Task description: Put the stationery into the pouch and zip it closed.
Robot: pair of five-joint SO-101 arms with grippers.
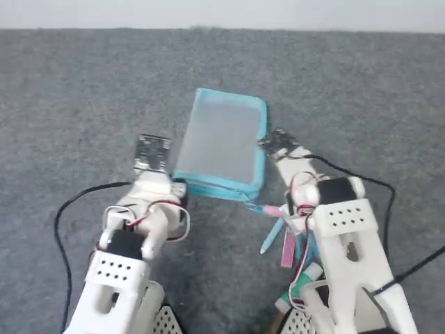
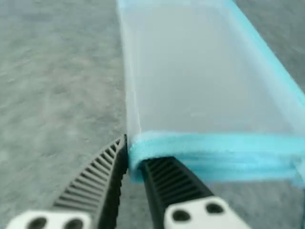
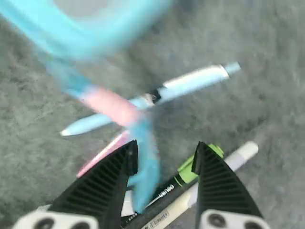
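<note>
A light blue pouch point(image 1: 221, 139) with a translucent top lies flat in the middle of the grey table. My left gripper point(image 2: 134, 157) is shut on the pouch's near left corner point(image 2: 138, 145); from above, it sits at that corner point(image 1: 179, 188). My right gripper point(image 3: 164, 152) hangs open over a loose pile of pens just right of the pouch's near edge. The pouch's blurred blue zip strap lies between its fingers, close to one of them. A blue-and-white pen point(image 3: 190, 83) and a green marker point(image 3: 193, 172) lie below.
More pens point(image 1: 277, 240) are scattered under the right arm, between the pouch and the arm's base. Grey carpet-like cloth point(image 1: 83, 90) covers the table around the pouch. Cables trail from both arms.
</note>
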